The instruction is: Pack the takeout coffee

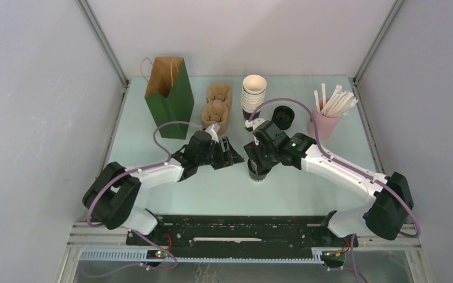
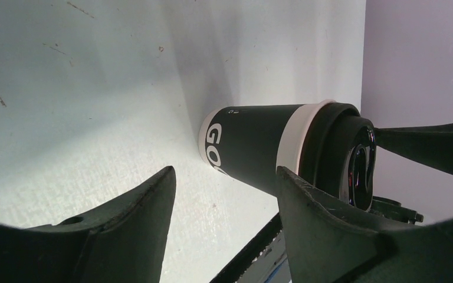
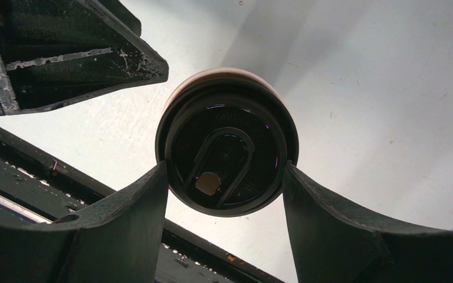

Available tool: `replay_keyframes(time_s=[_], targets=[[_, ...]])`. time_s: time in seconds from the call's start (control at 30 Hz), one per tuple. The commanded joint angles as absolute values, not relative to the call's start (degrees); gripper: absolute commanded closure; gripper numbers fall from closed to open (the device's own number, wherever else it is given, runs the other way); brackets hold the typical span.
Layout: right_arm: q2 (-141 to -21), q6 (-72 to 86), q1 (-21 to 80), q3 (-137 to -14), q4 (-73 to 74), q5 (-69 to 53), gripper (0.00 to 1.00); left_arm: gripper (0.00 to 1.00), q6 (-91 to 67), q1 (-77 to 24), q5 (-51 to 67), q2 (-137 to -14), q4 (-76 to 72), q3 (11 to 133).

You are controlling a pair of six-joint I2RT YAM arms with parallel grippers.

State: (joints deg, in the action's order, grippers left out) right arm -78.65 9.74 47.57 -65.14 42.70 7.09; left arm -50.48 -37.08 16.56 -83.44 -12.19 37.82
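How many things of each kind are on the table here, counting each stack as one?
green paper bag: 1
brown pulp carrier: 1
stack of lidless cups: 1
stack of black lids: 1
pink holder of white sticks: 1
lidded coffee cup: 1
total: 6

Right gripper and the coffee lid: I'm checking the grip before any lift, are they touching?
Touching: the right wrist view shows both fingers meeting the lid, no gap.
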Motion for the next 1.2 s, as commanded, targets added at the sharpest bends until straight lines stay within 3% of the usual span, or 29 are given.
replay_keyframes(time_s=[0.0,1.17], targets=[[-79.2,9.1,48.1,-67.4,43.4,9.1,0.34,0.32,-48.9,-36.6,15.3,-80.7,-12.3,36.7],[-78.7,10.0,48.3,-65.8,40.6,7.4,0.33,0.32,-49.0,-36.6,15.5,-79.0,-12.3,35.4]])
